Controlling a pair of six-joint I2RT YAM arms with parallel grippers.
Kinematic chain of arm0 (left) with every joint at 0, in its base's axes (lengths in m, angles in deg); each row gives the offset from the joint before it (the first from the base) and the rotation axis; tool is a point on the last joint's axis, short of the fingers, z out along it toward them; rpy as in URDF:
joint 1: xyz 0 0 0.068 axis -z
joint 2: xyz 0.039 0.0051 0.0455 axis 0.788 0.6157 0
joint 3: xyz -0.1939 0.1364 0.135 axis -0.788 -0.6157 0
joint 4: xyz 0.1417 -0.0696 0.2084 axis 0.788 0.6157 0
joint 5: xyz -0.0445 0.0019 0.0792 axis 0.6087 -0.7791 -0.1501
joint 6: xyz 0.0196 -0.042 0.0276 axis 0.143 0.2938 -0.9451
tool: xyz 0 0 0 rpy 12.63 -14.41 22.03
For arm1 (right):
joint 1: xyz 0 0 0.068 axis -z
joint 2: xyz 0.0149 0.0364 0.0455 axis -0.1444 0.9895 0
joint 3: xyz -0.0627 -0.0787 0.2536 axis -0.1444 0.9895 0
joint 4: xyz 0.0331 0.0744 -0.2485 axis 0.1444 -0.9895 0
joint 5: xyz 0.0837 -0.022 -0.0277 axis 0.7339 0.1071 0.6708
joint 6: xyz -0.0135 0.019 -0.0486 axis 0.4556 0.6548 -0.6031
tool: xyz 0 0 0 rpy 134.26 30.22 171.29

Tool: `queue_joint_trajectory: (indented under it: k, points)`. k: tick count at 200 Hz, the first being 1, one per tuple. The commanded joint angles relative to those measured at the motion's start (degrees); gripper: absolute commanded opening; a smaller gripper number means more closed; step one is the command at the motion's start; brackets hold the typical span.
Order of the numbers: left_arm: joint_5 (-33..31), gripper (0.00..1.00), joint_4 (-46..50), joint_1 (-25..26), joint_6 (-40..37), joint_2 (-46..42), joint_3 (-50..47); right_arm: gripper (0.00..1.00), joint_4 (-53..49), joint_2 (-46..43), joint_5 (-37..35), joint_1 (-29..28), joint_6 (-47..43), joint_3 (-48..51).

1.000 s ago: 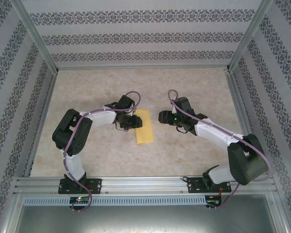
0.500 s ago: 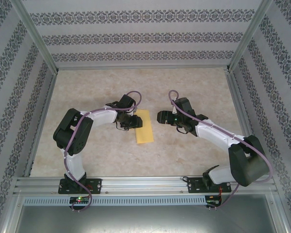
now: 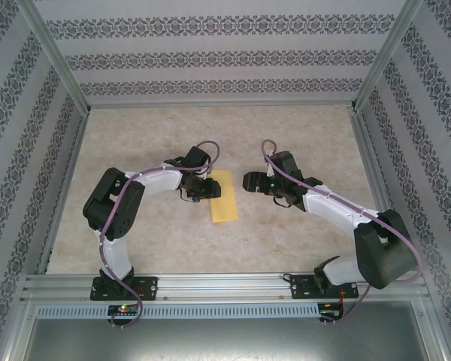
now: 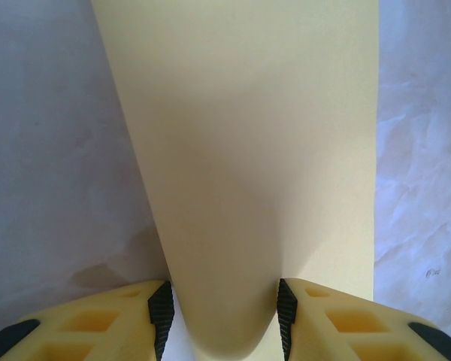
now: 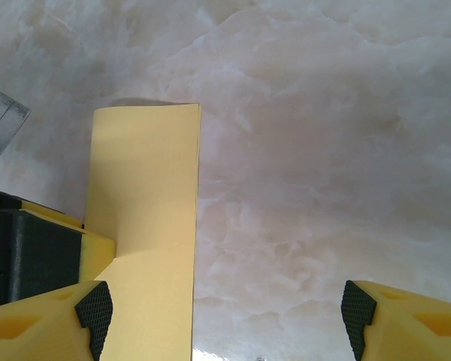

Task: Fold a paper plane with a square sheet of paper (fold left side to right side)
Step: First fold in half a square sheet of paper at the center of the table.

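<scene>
Our left gripper (image 4: 220,312) straddles the bowed near-left fold of the square sheet of paper (image 3: 225,199), mid-table. Our right gripper (image 5: 225,308) hangs spread just right of it. We judge the sheet light and floppy, so we would grip it at the edges.

Paper (image 3: 224,197) on table (image 3: 210,135), apparently between left gripper (image 3: 207,189) and right gripper (image 3: 249,181)

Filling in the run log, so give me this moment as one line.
thin yellow paper sheet: folded over, on table | left pincer: part open around sheet's bent edge | right pincer: open, clear of sheet
</scene>
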Motion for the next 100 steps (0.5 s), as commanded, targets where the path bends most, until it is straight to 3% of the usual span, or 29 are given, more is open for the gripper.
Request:
queue_joint_trajectory:
  k: [1, 100]
  points:
    - [-0.74, 0.46, -1.67, 2.52, -0.80, 4.87, -0.50, 0.82, 1.16, -0.77, 0.70, 0.41, 0.17, 0.88]
    - [-0.79, 0.46, -0.74, 2.63, -1.46, 5.13, -0.33, 0.82, 0.93, -0.17, 0.71, 0.38, -0.22, 0.73]
